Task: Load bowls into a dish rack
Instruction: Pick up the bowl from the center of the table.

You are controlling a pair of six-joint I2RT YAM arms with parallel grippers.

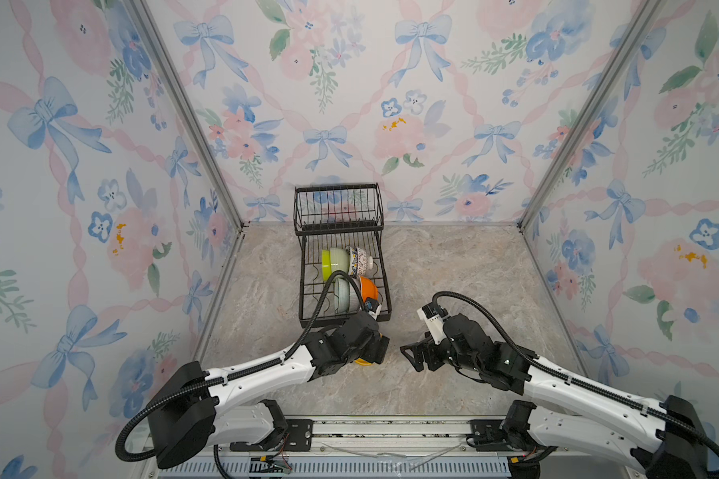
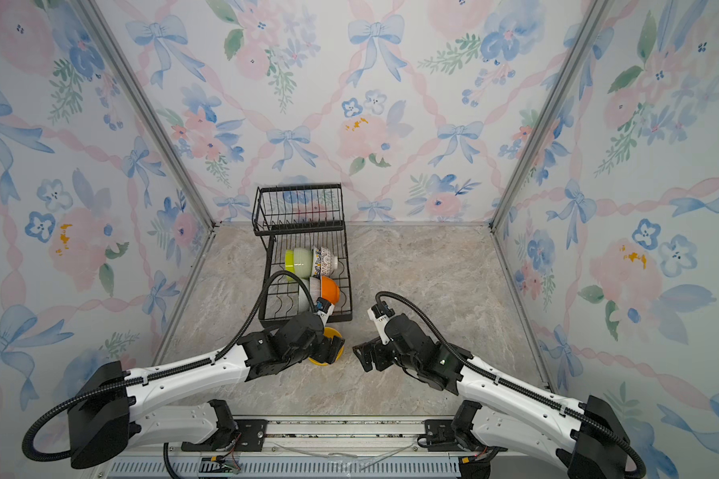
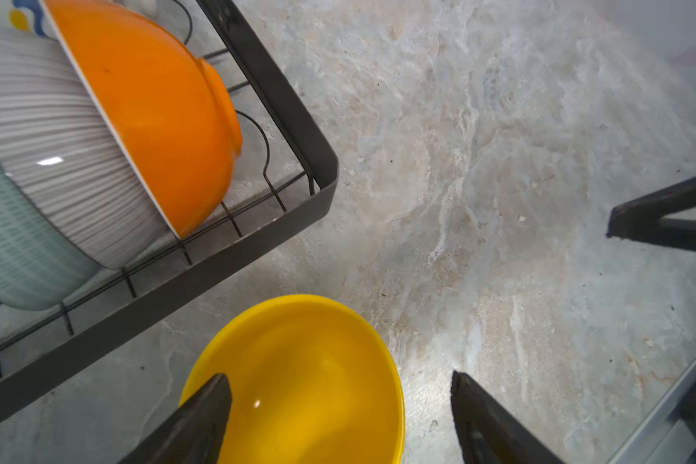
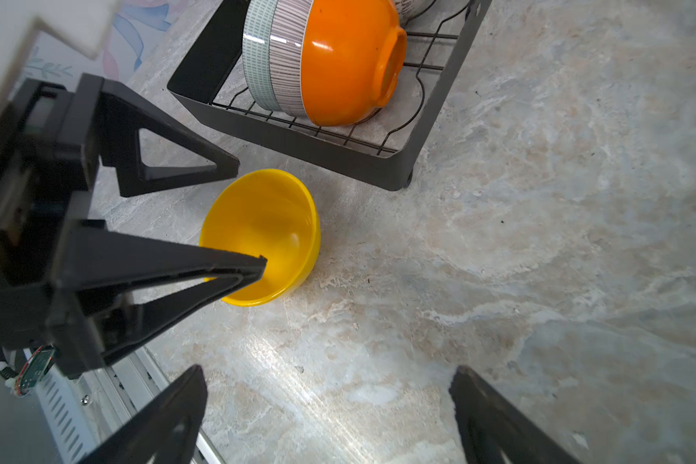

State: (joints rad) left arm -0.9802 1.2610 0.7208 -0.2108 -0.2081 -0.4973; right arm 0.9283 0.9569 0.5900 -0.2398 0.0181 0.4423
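Right under my left claw is the yellow bowl, sitting upright on the table, outside the rack. That claw's spread wide and isn't pinching anything. On the left wrist feed one finger hangs over the bowl's inside, and the other finger is off past the rim, on the side toward my right claw. Honestly can't tell if either finger touches the bowl.

Just beyond the left claw is the rack's near corner, close to the yellow bowl with a strip of table between them. Nearest the claw, on the rack's lower tray, three bowls stand on edge, nested together: orange bowl, ribbed bowl, teal bowl. Farther from the claw on the same tray, a green bowl and a patterned bowl stand on edge side by side.

Right claw is spread all the way too, nothing between its fingers. It hovers over bare table across from the left claw, tips pointing at it, with a gap between the two.
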